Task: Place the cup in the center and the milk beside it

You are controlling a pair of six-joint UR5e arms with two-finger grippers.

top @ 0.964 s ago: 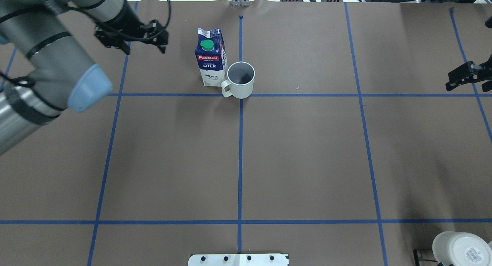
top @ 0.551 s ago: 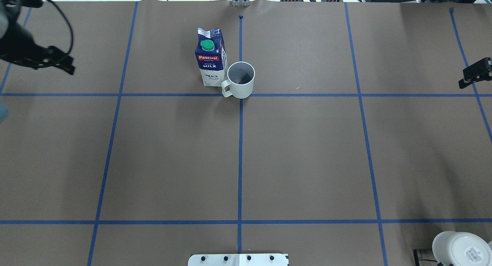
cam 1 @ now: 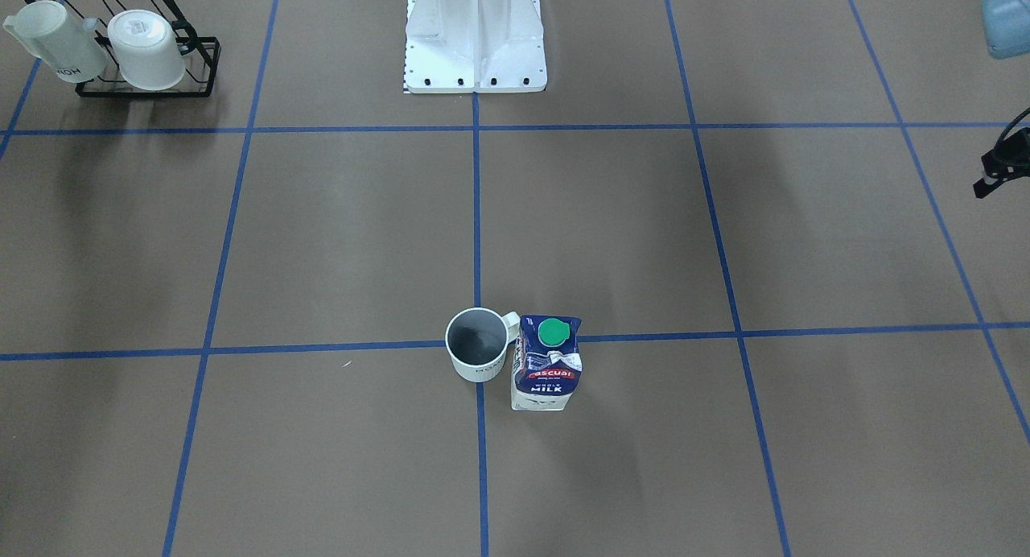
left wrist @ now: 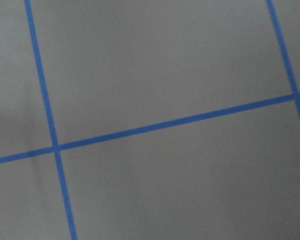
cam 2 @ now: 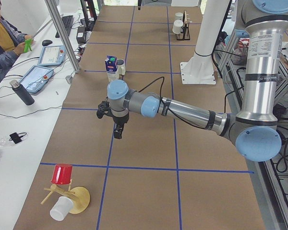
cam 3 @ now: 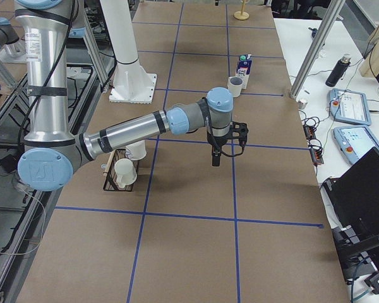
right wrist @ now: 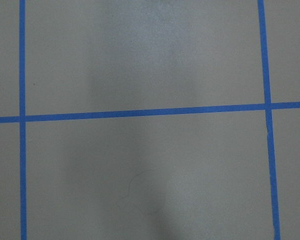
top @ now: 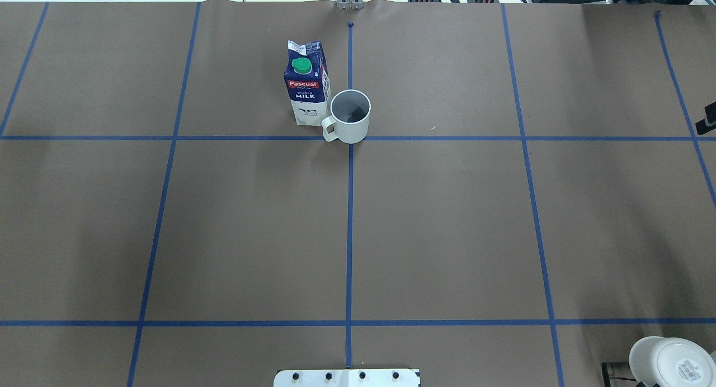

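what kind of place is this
Probably a robotics lab: a brown paper-covered table gridded with blue tape, a silver robot arm with light-blue joint caps, and a seated person near grey touchscreen control pendants.

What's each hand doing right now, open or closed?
Left hand: open.
Right hand: open.

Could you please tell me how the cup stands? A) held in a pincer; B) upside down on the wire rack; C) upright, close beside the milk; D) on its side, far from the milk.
C: the cup stands mouth up, close beside the upright milk.
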